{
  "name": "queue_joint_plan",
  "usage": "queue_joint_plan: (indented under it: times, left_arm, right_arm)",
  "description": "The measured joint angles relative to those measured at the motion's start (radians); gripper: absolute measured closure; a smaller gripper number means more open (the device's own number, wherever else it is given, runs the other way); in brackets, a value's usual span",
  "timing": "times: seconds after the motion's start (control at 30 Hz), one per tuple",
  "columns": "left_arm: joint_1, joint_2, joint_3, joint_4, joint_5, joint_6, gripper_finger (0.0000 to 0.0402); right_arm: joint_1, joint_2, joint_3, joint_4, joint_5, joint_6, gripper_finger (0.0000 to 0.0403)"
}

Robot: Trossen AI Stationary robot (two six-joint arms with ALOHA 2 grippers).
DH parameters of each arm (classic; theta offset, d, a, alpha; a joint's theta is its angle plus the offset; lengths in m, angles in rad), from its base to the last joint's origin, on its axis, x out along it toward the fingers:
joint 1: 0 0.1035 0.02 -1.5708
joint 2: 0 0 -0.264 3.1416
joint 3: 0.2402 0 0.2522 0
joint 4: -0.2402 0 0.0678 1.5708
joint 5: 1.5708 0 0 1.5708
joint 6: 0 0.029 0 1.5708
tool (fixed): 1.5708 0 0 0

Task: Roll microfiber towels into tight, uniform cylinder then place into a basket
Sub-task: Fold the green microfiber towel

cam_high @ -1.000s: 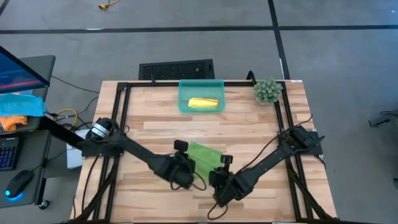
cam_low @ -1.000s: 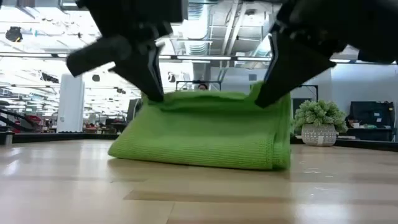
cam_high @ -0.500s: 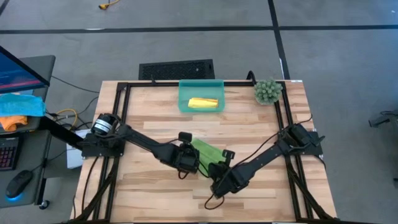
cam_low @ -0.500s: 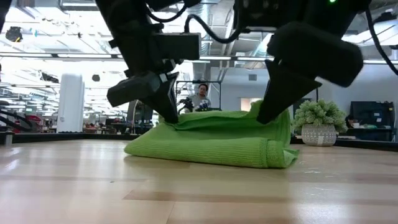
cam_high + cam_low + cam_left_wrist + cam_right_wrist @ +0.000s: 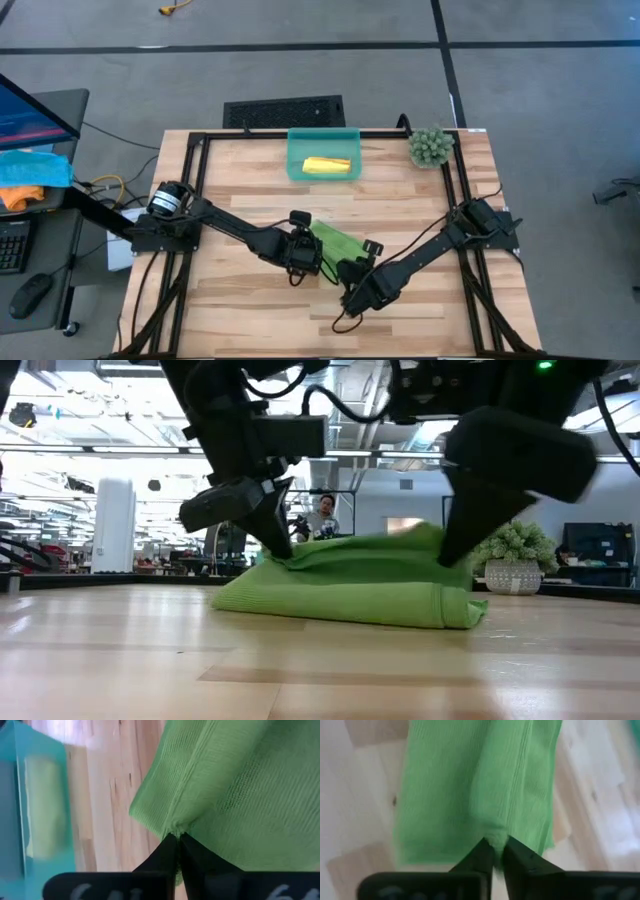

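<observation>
The right gripper (image 5: 350, 272), nearest the front edge of the table (image 5: 240, 205), has its two fingers drawn close on a small tuft of the green towel (image 5: 338, 246); in its wrist view the pinch looks slightly looser than a firm clamp, though cloth is still caught between the tips. Just beside it the left gripper (image 5: 316, 252) is closed tight on the towel's folded edge at the other end. A second ago both grippers sat closer to the front edge and the towel lay as a broader, taller fold; since then they have carried their ends away from the front edge, and the cloth now lies as a narrower, flatter band, slanted across the middle of the table between the two arms. I judge this to be one turn of the roll laid over. The cloth is still loose and wedge-shaped, not yet a tight cylinder, so more turns are needed, and the right side's easing grip suggests it may be about to regrip. Farther back, the basket (image 5: 298, 140) stands at the far edge with the rolled yellow towel (image 5: 327, 165) already in it, well apart from the green one.
</observation>
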Motion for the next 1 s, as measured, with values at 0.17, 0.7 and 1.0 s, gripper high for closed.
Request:
queue_joint_plan:
  times: [0.17,0.7,1.0]
  left_arm:
    - [0.002,0.001,-0.002,-0.002,-0.005,0.005,0.0368]
    - [0.007,0.001,-0.001,0.01,-0.03,0.005,0.0206]
    - [-0.022,-0.005,0.055,-0.225,-0.02,-0.098,0.0168]
  right_arm:
    - [-0.002,0.0,-0.002,-0.021,-0.002,0.05,0.0299]
    - [0.005,0.0,0.0,-0.16,0.002,0.079,0.0224]
    - [0.043,0.0,0.0,-0.362,0.022,0.186,0.0246]
